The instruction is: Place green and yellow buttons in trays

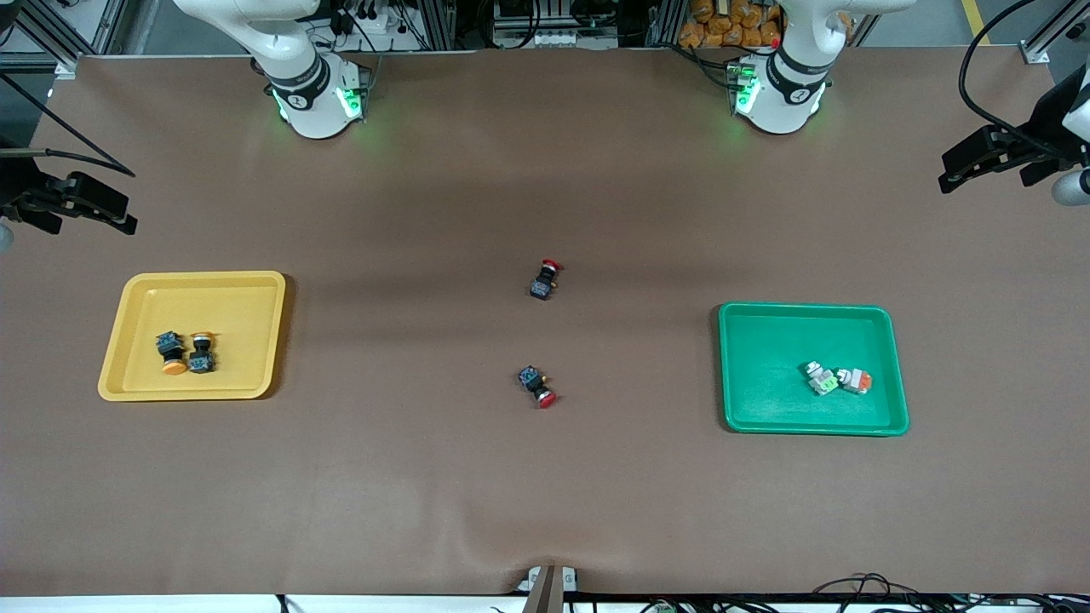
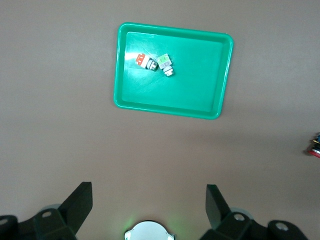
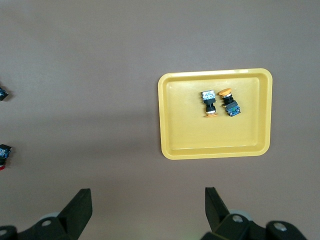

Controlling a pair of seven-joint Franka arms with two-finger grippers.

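Two black-bodied buttons with orange-yellow caps (image 1: 172, 352) (image 1: 201, 352) lie side by side in the yellow tray (image 1: 238, 315) toward the right arm's end of the table. The right wrist view shows them (image 3: 209, 104) (image 3: 229, 103) in that tray (image 3: 185, 125). A silver-white button with a green face (image 1: 821, 378) lies in the green tray (image 1: 783, 340) toward the left arm's end, also in the left wrist view (image 2: 165, 63). My left gripper (image 2: 149, 186) is open and empty, high over bare table. My right gripper (image 3: 148, 190) is open and empty, high over bare table.
A white-bodied button with an orange face (image 1: 854, 380) touches the green one in the green tray. Two black buttons with red caps (image 1: 545, 278) (image 1: 536, 386) lie mid-table between the trays. My black grippers with cables (image 1: 996, 157) (image 1: 77, 200) overhang both table ends.
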